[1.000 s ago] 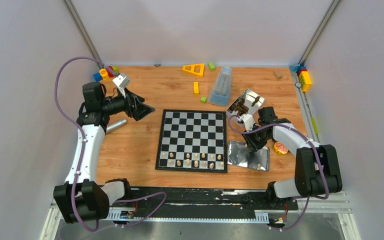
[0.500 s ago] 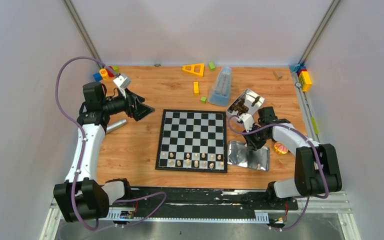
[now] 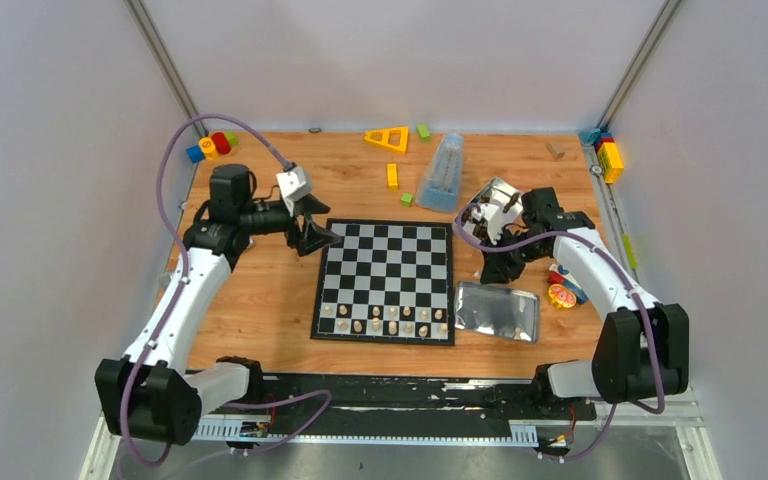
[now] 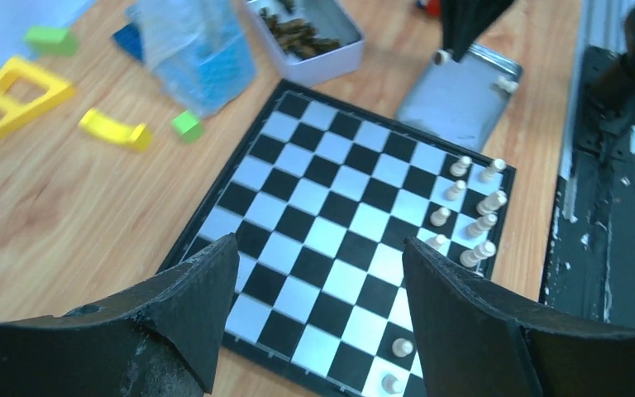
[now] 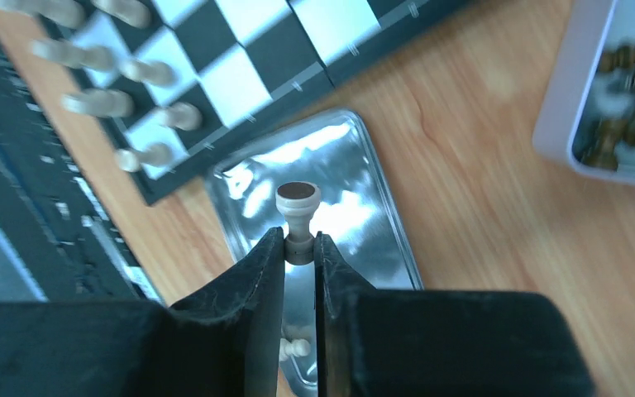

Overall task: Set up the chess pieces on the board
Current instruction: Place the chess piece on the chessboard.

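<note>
The board (image 3: 385, 262) lies flat mid-table, with several cream chess pieces (image 3: 390, 322) standing in its two near rows. My left gripper (image 3: 322, 238) hovers open over the board's far left corner; in the left wrist view its gripper (image 4: 320, 244) has nothing between the fingers, above the board (image 4: 339, 190) and pieces (image 4: 475, 211). My right gripper (image 3: 495, 270) hangs over the far edge of the silver tin lid (image 3: 500, 312), shut on a cream chess piece (image 5: 298, 211) at the gripper (image 5: 299, 240). Another cream piece (image 5: 298, 347) lies in the lid (image 5: 355, 207).
An open tin of dark pieces (image 3: 490, 205) sits right of the board's far corner. Behind the board are a blue translucent container (image 3: 443, 172), a yellow triangle (image 3: 388, 138) and a yellow block (image 3: 392, 176). Coloured blocks (image 3: 210, 145) fill the far corners; an orange disc (image 3: 562, 296) lies by the lid.
My left arm has swung right to the board's far left corner and its jaws have narrowed slightly. My right gripper has closed on a piece and lifted it from the lid, moving back.
</note>
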{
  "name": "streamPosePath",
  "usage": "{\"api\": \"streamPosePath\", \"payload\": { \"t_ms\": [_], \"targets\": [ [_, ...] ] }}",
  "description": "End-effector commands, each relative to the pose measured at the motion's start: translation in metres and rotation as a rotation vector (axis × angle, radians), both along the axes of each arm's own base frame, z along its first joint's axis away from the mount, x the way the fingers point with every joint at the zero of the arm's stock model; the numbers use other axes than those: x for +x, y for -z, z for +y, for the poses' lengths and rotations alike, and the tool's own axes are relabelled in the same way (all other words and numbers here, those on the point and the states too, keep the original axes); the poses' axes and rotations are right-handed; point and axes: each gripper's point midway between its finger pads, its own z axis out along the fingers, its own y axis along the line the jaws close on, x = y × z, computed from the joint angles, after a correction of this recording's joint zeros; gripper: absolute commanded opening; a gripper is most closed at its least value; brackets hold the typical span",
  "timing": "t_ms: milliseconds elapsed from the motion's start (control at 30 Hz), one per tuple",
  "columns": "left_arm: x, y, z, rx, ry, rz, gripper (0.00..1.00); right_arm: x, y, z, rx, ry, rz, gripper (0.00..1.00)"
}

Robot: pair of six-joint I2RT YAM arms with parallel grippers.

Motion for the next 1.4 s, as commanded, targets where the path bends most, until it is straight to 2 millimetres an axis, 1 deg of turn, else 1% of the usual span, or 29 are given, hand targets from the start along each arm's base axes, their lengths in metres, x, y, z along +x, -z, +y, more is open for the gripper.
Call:
{"api": "streamPosePath", "payload": {
  "t_ms": [0, 33, 67, 100, 133, 167, 200, 233, 267, 333, 367, 400, 433, 467, 600, 700, 867, 1000, 1167, 1267, 1367],
  "targets": [
    [-0.012, -0.013, -0.036, 0.034, 0.157, -0.181, 0.79, -0.019, -0.068, 0.048, 0.279, -0.160, 0.021, 0.02],
    [-0.018, -0.012, -0.050, 0.040, 0.214, -0.207, 0.79, -0.021, -0.079, 0.056, 0.319, -0.185, 0.032, 0.02],
    [-0.020, -0.017, -0.058, 0.043, 0.241, -0.238, 0.78, -0.022, -0.089, 0.064, 0.355, -0.207, 0.041, 0.01],
    [-0.028, -0.016, -0.073, 0.050, 0.301, -0.266, 0.78, -0.023, -0.098, 0.071, 0.386, -0.229, 0.052, 0.02],
    [-0.030, -0.021, -0.080, 0.052, 0.326, -0.294, 0.78, -0.024, -0.106, 0.078, 0.413, -0.251, 0.060, 0.02],
    [-0.036, -0.019, -0.093, 0.056, 0.378, -0.310, 0.78, -0.025, -0.114, 0.085, 0.440, -0.273, 0.067, 0.02],
    [-0.034, -0.021, -0.100, 0.062, 0.397, -0.318, 0.77, -0.026, -0.121, 0.092, 0.460, -0.293, 0.077, 0.02],
    [-0.041, -0.022, -0.111, 0.065, 0.439, -0.344, 0.77, -0.026, -0.127, 0.098, 0.478, -0.314, 0.083, 0.02],
    [-0.037, -0.024, -0.118, 0.074, 0.446, -0.356, 0.77, -0.028, -0.131, 0.104, 0.492, -0.332, 0.096, 0.02],
    [-0.045, -0.027, -0.138, 0.080, 0.507, -0.387, 0.76, -0.031, -0.138, 0.115, 0.514, -0.367, 0.117, 0.02],
    [-0.044, -0.033, -0.144, 0.082, 0.521, -0.424, 0.76, -0.033, -0.140, 0.120, 0.522, -0.382, 0.126, 0.02],
    [-0.048, -0.026, -0.152, 0.097, 0.548, -0.412, 0.75, -0.035, -0.142, 0.124, 0.530, -0.396, 0.136, 0.02],
    [-0.049, -0.028, -0.156, 0.107, 0.566, -0.433, 0.74, -0.036, -0.143, 0.128, 0.538, -0.406, 0.144, 0.02],
    [-0.053, -0.024, -0.162, 0.116, 0.589, -0.434, 0.73, -0.037, -0.145, 0.131, 0.545, -0.415, 0.151, 0.02],
    [-0.064, -0.014, -0.172, 0.146, 0.662, -0.475, 0.69, -0.038, -0.150, 0.138, 0.579, -0.434, 0.166, 0.02],
    [-0.073, -0.009, -0.174, 0.155, 0.707, -0.477, 0.64, -0.040, -0.151, 0.140, 0.586, -0.441, 0.173, 0.02],
    [-0.083, 0.000, -0.178, 0.175, 0.763, -0.489, 0.61, -0.041, -0.151, 0.140, 0.589, -0.444, 0.177, 0.02],
    [-0.087, 0.003, -0.182, 0.178, 0.782, -0.483, 0.58, -0.042, -0.151, 0.140, 0.588, -0.443, 0.181, 0.02],
    [-0.088, 0.004, -0.189, 0.188, 0.790, -0.485, 0.52, -0.042, -0.150, 0.140, 0.585, -0.441, 0.185, 0.02],
    [-0.088, 0.005, -0.189, 0.193, 0.792, -0.485, 0.46, -0.043, -0.150, 0.140, 0.584, -0.442, 0.184, 0.02],
    [-0.088, 0.007, -0.189, 0.201, 0.794, -0.483, 0.43, -0.043, -0.149, 0.139, 0.582, -0.441, 0.185, 0.02]
  ]
}}
